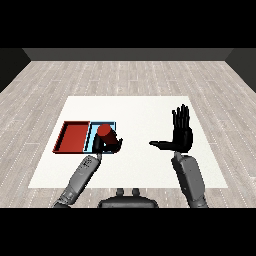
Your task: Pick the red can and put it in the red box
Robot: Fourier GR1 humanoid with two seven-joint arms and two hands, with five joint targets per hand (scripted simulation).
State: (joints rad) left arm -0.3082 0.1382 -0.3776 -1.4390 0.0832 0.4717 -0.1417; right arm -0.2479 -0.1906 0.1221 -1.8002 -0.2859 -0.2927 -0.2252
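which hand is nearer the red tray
Left. The left hand, curled round the red cylindrical can, sits over the light blue tray right beside the flat red tray. The open right hand is far off toward the table's right.

Single head view, high and fairly near, down and forward across the white table [145, 107] toward grey floor [125, 70]

The red can [104, 131] is upright in the left robot hand [107, 142], over the light blue tray [111, 125], beside the red tray [75, 136].

White table [145, 107] on pale plank floor [125, 77] (dark wall [128, 54], possibly grey).
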